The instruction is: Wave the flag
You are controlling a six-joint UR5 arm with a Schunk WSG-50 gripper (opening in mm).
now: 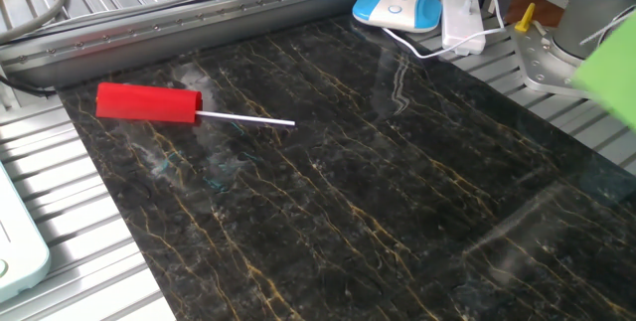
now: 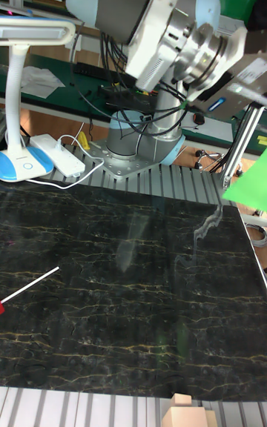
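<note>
The flag (image 1: 614, 75) is in the air at the far right edge of the fixed view, only a blurred green patch showing, cut off by the frame. In the tall view the same green cloth (image 2: 248, 184) hangs at the right edge, above and just past the corner of the dark marble table (image 2: 111, 308). Its stick is out of view.

The gripper sits at the end of the arm (image 2: 148, 19), at the right edge of the tall view (fingers mostly cut off by the frame). The fingers are clamped on the stick.

On the table (image 1: 328, 202), well apart from the green flag: a red rolled flag (image 1: 149, 102) lying flat at the left, its white stick pointing right. Beyond the far edge, a blue-based lamp (image 1: 397, 5) and a white box with cable (image 1: 462, 18) just beside it.
</note>
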